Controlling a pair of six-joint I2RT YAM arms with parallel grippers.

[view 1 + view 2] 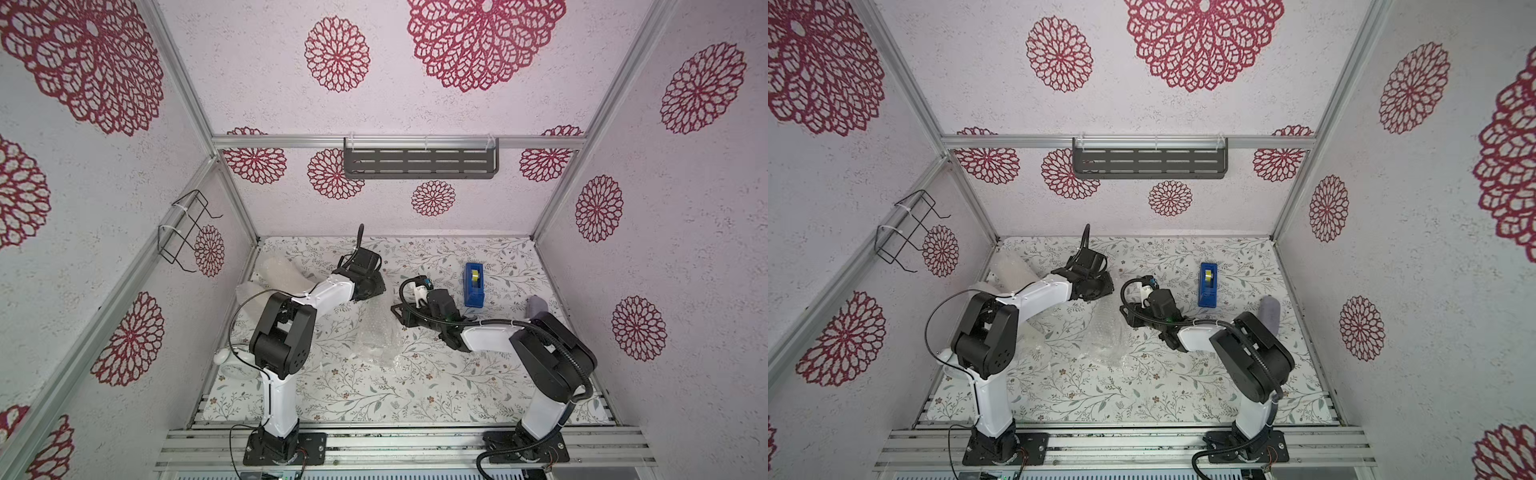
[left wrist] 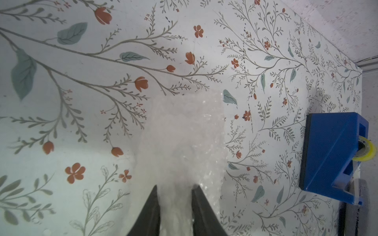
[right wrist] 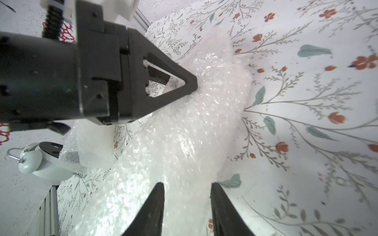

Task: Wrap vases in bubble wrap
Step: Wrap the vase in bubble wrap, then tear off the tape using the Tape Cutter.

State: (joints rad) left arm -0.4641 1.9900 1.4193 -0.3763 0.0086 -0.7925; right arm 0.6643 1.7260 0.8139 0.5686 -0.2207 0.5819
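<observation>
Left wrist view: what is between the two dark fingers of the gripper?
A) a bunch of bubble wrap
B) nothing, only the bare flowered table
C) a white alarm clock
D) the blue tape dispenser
A: a crinkled bunch of bubble wrap fills the gap between the fingers of the left gripper and touches both of them, while the blue tape dispenser stands well apart from them.
</observation>
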